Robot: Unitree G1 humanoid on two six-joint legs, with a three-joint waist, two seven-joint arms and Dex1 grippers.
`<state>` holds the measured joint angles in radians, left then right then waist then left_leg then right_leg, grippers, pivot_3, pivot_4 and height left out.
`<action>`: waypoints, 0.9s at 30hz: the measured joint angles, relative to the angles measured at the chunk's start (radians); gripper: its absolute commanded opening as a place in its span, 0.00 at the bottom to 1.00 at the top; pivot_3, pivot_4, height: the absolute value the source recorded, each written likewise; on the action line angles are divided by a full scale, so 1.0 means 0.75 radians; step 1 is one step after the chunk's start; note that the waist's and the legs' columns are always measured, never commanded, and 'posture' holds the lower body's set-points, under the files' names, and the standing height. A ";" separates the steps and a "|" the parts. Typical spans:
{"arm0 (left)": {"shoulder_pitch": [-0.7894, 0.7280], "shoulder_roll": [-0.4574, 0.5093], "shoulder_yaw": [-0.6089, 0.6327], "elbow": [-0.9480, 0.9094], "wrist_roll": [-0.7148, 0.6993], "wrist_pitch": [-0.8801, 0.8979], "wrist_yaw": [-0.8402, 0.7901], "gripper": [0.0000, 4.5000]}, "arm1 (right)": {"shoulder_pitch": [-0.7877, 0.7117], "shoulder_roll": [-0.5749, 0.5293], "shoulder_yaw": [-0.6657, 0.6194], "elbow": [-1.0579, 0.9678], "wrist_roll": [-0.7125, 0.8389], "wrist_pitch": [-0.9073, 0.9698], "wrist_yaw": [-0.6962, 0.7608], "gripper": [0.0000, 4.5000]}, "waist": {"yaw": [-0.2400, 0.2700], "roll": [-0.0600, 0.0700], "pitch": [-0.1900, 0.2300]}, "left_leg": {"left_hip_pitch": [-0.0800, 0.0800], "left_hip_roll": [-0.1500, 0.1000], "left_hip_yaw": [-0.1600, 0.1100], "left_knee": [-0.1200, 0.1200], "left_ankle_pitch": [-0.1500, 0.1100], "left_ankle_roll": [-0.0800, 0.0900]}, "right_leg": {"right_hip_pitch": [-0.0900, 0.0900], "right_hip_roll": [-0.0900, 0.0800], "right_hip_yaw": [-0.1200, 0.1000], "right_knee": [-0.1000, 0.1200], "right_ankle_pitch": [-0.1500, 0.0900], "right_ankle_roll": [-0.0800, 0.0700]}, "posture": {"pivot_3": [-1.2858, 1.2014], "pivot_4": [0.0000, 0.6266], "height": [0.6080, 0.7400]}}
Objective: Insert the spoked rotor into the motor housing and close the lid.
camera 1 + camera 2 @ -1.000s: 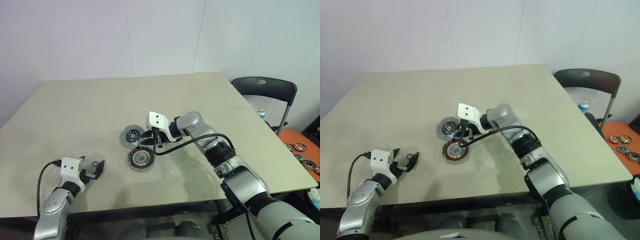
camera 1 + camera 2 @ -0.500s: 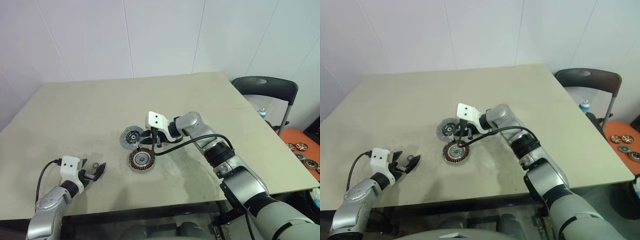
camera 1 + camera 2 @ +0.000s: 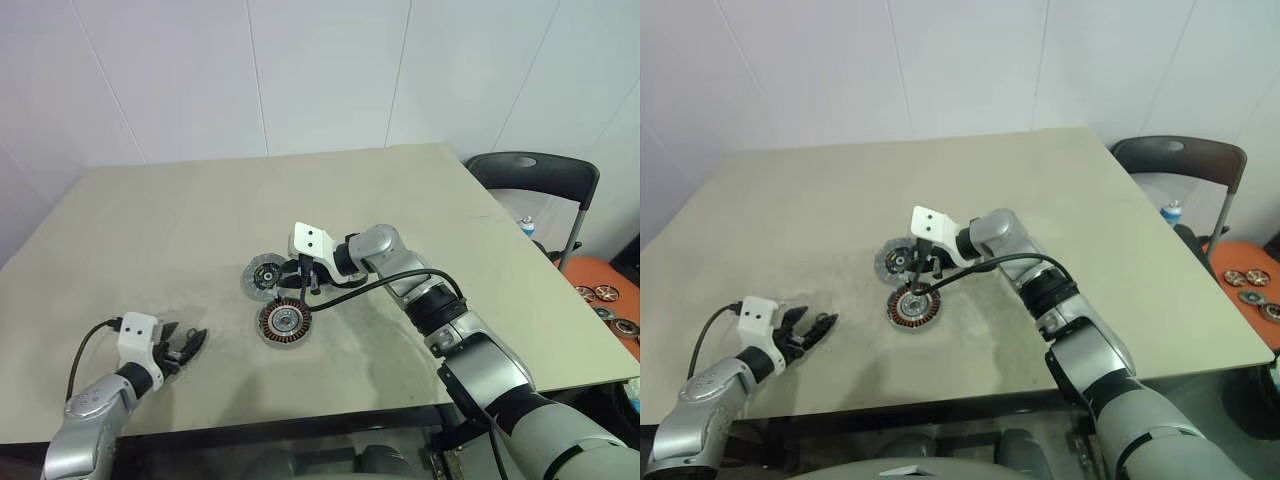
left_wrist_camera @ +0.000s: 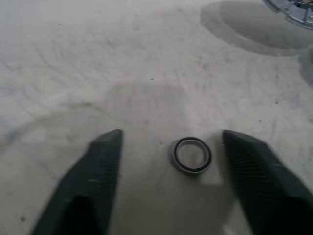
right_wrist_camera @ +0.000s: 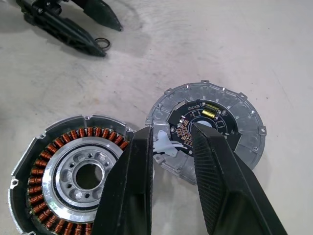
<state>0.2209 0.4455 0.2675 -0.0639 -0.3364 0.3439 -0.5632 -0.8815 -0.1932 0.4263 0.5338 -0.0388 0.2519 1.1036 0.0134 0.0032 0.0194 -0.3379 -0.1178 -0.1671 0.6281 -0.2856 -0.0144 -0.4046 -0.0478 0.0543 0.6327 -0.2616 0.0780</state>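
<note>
Copper-wound round motor housing (image 5: 73,166) lies flat, open face up, beside the flat silver-grey slotted lid (image 5: 208,128). Right gripper (image 5: 170,142) hovers over the lid's white connector; left gripper (image 4: 171,142) stands apart around a small black ring (image 4: 191,155).

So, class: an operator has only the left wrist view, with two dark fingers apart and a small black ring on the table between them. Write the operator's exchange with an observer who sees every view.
Operator: Where is the motor housing?
Observer: The motor housing lies flat near the middle of the table, copper windings up, off to the right of the left gripper.
Operator: And the lid?
Observer: The lid lies flat close behind the housing, its circuit-board side facing up.
Operator: What is the other arm doing?
Observer: The right gripper hangs over the lid's edge nearest the housing, reaching in from the right.
</note>
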 measured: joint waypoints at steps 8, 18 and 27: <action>0.002 0.003 0.000 -0.020 -0.003 0.032 -0.001 0.57 | 0.000 0.000 0.000 0.001 -0.001 -0.004 -0.013 0.29 | 0.000 0.001 0.000 | 0.000 -0.001 0.000 0.000 -0.001 0.001 | 0.000 -0.001 0.000 0.000 0.000 0.000 | 0.52 0.00 1.00; 0.012 0.019 0.001 -0.045 -0.042 0.083 -0.012 0.40 | 0.000 0.000 -0.001 0.003 -0.010 -0.010 -0.026 0.29 | 0.001 0.002 -0.001 | 0.000 -0.002 0.000 0.000 -0.001 0.002 | 0.001 -0.002 0.000 -0.001 0.000 0.000 | 0.52 0.00 1.00; 0.010 0.018 0.001 -0.023 -0.041 0.081 -0.017 0.20 | 0.000 0.002 -0.001 0.003 -0.010 -0.010 -0.034 0.29 | 0.002 0.004 -0.002 | 0.000 -0.002 0.000 0.001 -0.001 0.002 | 0.001 -0.002 0.000 -0.001 0.000 0.000 | 0.52 0.00 1.00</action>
<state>0.2283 0.4591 0.2680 -0.0812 -0.3670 0.4048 -0.5761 -0.8815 -0.1917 0.4256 0.5359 -0.0465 0.2445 1.0780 0.0149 0.0065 0.0176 -0.3378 -0.1197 -0.1667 0.6286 -0.2865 -0.0129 -0.4039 -0.0494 0.0543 0.6322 -0.2616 0.0781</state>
